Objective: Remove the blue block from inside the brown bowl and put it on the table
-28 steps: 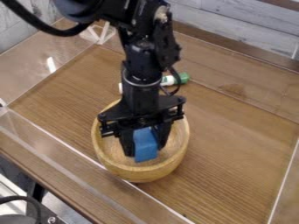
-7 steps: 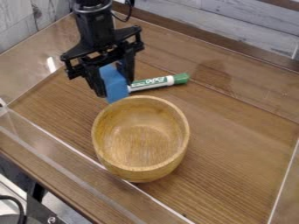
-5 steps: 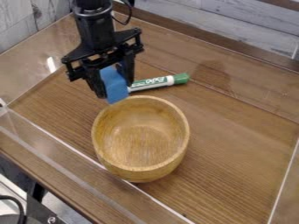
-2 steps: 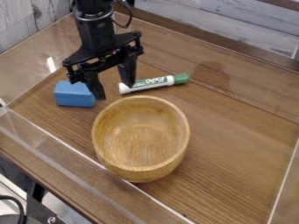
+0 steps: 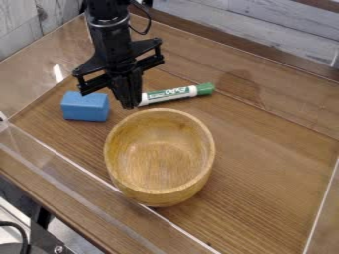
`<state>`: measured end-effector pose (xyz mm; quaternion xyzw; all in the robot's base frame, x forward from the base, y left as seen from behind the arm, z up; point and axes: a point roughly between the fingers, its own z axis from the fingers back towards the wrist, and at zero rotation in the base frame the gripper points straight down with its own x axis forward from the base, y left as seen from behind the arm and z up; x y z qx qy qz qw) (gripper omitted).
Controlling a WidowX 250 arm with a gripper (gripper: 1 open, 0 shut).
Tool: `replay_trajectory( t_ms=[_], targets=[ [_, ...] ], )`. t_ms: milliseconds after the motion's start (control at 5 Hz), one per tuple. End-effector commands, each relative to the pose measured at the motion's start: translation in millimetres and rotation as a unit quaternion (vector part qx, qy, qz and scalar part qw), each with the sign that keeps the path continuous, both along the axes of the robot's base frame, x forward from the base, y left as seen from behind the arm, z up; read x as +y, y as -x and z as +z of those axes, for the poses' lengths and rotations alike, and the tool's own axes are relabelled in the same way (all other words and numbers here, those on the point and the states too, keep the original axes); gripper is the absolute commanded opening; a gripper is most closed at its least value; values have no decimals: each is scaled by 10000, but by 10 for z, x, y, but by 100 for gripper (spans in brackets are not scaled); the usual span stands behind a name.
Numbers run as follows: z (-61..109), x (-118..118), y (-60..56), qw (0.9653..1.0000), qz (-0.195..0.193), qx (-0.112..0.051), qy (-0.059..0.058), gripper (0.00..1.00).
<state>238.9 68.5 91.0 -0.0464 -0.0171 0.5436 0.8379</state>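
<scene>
Wood-grain tabletop, blue block down to the left of closed fingers

Brown table (image 5: 272,164) under everything, streaked with darker grain; pale, board-like surface (image 5: 272,22) behind, beyond the fingers and toward the upper right. At the far left, down and away from the fingers, a black cable (image 5: 14,230), curved across the corner of the view. Along the left side, a low clear edge with a pale line, slanting past the fingers toward the near side.

Next, just left of the fingers, exactly one blue block (image 5: 86,106): solid, bright blue, rectangular, with softly rounded edges and a lighter upper face. Lying flat on the table, apart from the fingers and outside the bowl.

In the middle, one black gripper (image 5: 129,102) at the end of one arm, reaching down from above, with fingers brought together. On the near side of the fingers and to their right, one brown bowl (image 5: 159,159), round, light-toned, thick-rimmed, with visible grain inside. To the right of the fingers, one green-and-white marker (image 5: 177,93), lying at a slant beyond the bowl.
</scene>
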Motion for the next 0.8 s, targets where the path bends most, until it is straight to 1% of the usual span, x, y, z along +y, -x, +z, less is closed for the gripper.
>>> replay_trajectory(
  t_ms=[0, 600],
  targets=[
    [95, 29, -82, 9997, -45, -237, -56, 0],
    [118, 35, -152, 9989, -240, -396, -49, 0]
  ],
)
